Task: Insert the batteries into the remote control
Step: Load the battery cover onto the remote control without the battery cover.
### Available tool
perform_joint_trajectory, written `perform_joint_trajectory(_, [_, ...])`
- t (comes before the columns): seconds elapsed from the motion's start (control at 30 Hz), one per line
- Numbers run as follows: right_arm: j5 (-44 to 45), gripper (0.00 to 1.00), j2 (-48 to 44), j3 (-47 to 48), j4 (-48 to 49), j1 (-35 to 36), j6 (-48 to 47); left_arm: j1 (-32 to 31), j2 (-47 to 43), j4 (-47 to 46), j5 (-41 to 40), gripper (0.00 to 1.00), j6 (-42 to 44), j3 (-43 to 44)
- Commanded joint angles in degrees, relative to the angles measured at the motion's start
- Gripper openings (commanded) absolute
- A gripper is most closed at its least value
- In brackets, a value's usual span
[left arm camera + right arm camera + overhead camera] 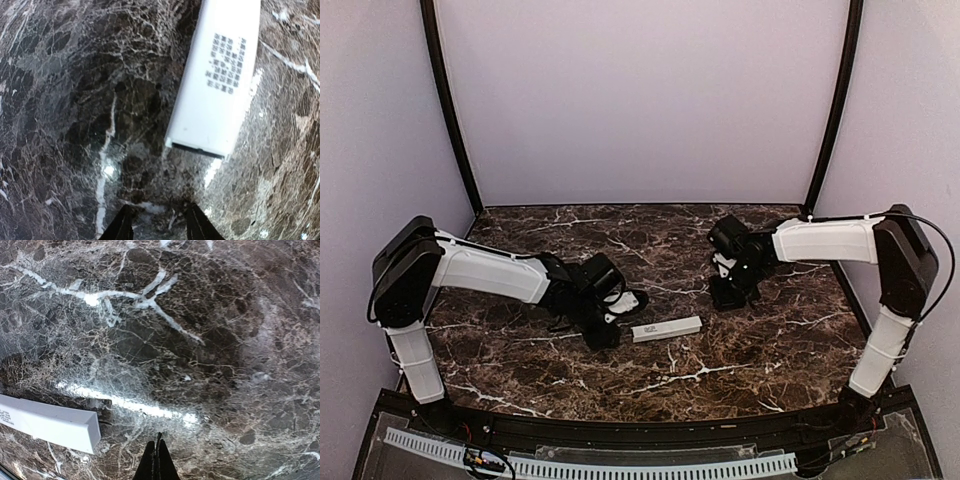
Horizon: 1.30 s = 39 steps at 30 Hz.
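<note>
The remote control (666, 328) is a long white bar lying flat on the dark marble table, near the middle. In the left wrist view the remote control (215, 80) shows a face with a block of small grey print, its near end just ahead of my fingers. My left gripper (608, 333) sits low by the bar's left end; the left gripper (159, 222) has its jaws apart with only bare marble between them. My right gripper (726, 298) hovers right of the bar; the right gripper (158, 456) is shut on nothing. The bar's end (50, 422) lies to its left. The batteries are out of view.
The marble table (770, 345) is bounded by lilac walls at the back and sides, with black frame posts (450, 110) in the rear corners. A black lip and a white slotted cable duct (620, 465) run along the near edge between the arm bases.
</note>
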State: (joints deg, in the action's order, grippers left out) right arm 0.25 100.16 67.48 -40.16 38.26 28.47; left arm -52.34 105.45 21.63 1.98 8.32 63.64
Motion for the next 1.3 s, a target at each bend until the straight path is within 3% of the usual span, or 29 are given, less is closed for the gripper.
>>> perform_joint_trajectory(0.0, [0.0, 0.00, 3.4, -0.2, 2.9, 2.0, 3.3, 0.1, 1.8, -3.8, 2.2, 0.34, -4.1, -0.7])
perform_joint_trajectory(0.13, [-4.7, 0.00, 4.1, -1.4, 6.3, 2.0, 4.3, 0.1, 2.3, -5.8, 5.6, 0.29, -5.9, -1.5])
perform_joint_trajectory(0.53, [-0.5, 0.00, 2.3, -1.6, 3.0, 2.1, 5.3, 0.1, 2.4, -5.2, 5.5, 0.13, -8.0, -1.9])
perform_joint_trajectory(0.7, [-1.0, 0.00, 3.1, -1.6, 4.2, 3.7, 7.1, 0.2, 2.4, -4.2, 6.3, 0.00, -10.4, -2.4])
perform_joint_trajectory(1.03, [-6.4, 0.00, 6.7, 5.3, 5.0, 9.1, 8.9, 0.1, 2.6, -10.8, 12.1, 0.00, -13.6, -3.7])
perform_joint_trajectory(1.27, [-4.6, 0.00, 4.0, 2.0, 3.6, 7.6, 8.9, 0.2, 1.0, -11.2, 11.2, 0.00, -13.2, -4.7])
